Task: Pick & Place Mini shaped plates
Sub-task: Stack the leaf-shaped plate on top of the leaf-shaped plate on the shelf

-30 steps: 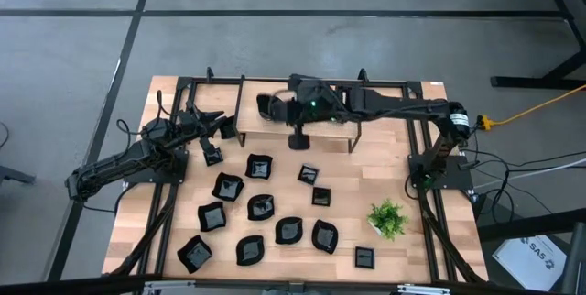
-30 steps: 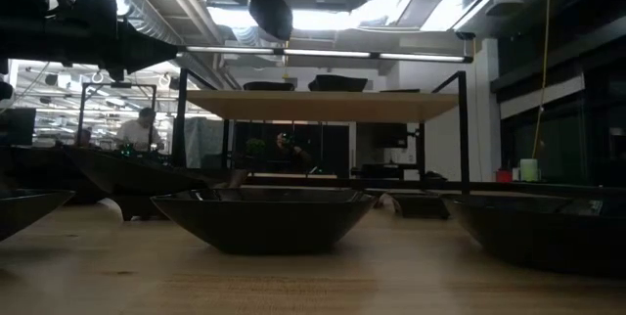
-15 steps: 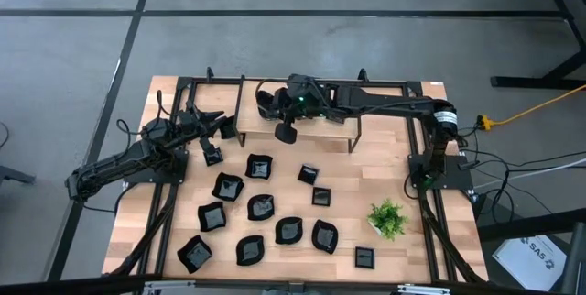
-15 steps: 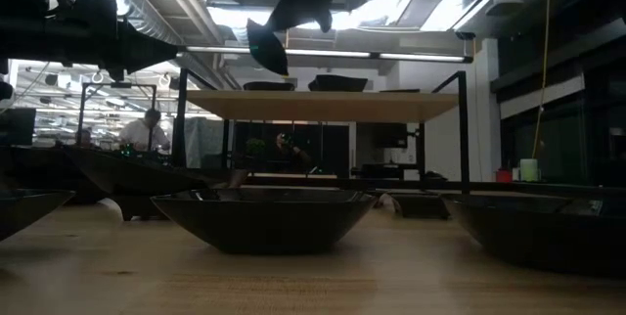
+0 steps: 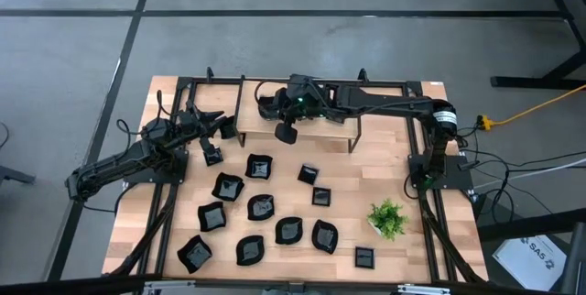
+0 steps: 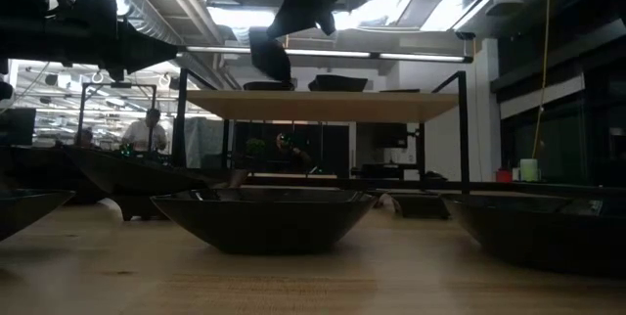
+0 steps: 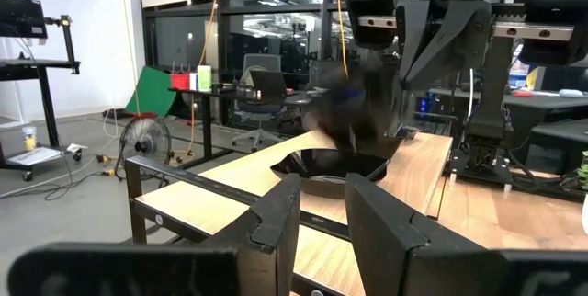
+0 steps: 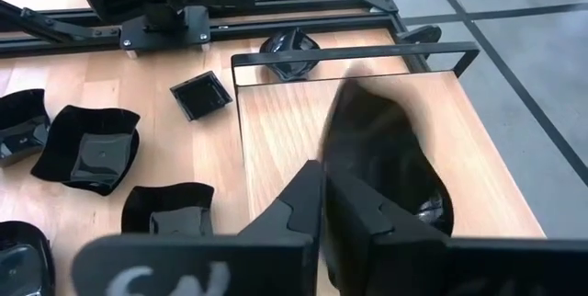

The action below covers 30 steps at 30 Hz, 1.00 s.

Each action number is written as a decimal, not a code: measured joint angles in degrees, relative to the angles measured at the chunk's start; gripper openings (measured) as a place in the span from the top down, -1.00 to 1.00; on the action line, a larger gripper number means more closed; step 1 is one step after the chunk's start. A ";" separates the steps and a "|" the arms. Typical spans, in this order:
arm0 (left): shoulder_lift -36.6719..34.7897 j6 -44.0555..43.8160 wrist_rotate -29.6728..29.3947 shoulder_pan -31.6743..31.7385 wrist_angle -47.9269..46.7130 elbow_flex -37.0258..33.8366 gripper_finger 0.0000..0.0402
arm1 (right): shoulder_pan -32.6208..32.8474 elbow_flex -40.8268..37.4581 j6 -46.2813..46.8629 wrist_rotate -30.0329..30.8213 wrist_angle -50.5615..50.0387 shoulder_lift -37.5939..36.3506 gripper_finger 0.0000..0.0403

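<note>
My right gripper (image 5: 283,121) hangs over the left part of the raised wooden shelf (image 5: 320,136), slanting down, its fingers a narrow slit apart (image 8: 323,195). Just beyond and below the fingertips a black mini plate (image 8: 372,144) shows blurred, edge-up in the low view (image 6: 268,56) and above the shelf board (image 6: 323,105). Three other plates (image 6: 337,82) rest on the shelf. Several more black plates (image 5: 264,207) lie on the table. My left gripper (image 7: 322,218) waits open at the table's left (image 5: 213,144), with nothing between its fingers.
The shelf stands on a black metal frame (image 8: 354,55) at the table's far middle. A small green potted plant (image 5: 387,218) stands near the right front. A square plate (image 5: 212,157) lies close to my left gripper. Bare wood shows at the table's right (image 5: 385,167).
My right gripper has sunk toward the shelf and gone a little toward the table's left edge, rolling as it went, then stopped. The plate has come down with it, has turned from slanted to nearly upright, and now hangs lower under the fingers.
</note>
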 joint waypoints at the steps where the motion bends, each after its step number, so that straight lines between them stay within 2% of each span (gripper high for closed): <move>1: 0.01 0.02 -0.02 -0.02 0.00 0.00 0.57 | 0.00 0.00 0.00 0.00 0.02 0.00 0.89; 30: 0.00 0.03 0.00 -0.02 0.00 -0.01 0.57 | -0.04 -0.04 -4.76 -0.60 -0.89 0.02 0.86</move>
